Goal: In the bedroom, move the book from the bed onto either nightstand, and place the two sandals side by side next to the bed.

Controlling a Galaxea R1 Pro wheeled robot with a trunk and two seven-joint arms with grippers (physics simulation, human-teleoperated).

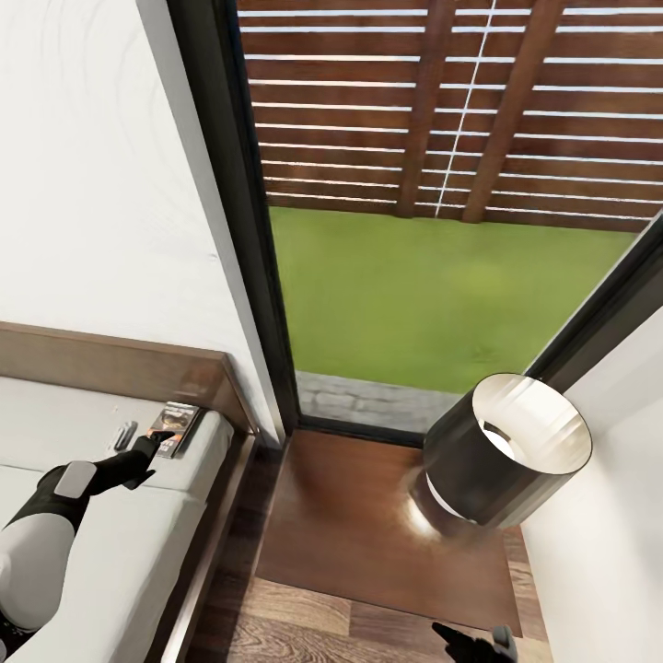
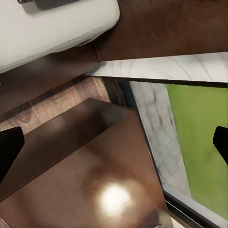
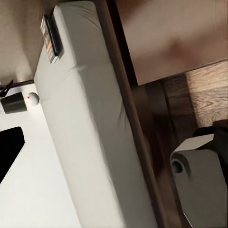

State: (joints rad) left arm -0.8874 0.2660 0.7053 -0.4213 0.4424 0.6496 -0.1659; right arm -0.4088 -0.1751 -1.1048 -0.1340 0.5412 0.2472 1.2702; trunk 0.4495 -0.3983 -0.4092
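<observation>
The book [image 1: 178,427] lies flat at the corner of the bed's off-white mattress [image 1: 110,543], close to the brown headboard [image 1: 110,364]. The right wrist view also catches the book [image 3: 50,38] on that mattress corner. My left gripper [image 1: 155,444] reaches over the mattress with its tips in the air well above the bed. In its wrist view the black fingertips [image 2: 9,152] stand wide apart with nothing between them. The nightstand [image 1: 359,525] stands right of the bed under the window. My right gripper [image 1: 477,643] hangs low beside it, open. The sandals are out of view.
A dark drum-shade lamp [image 1: 506,451] stands on the nightstand's right side, lit inside. A small grey oblong object [image 1: 124,435] lies on the mattress left of the book. The tall black-framed window [image 1: 230,212] looks onto grass. A narrow strip of wood floor [image 1: 230,543] separates bed and nightstand.
</observation>
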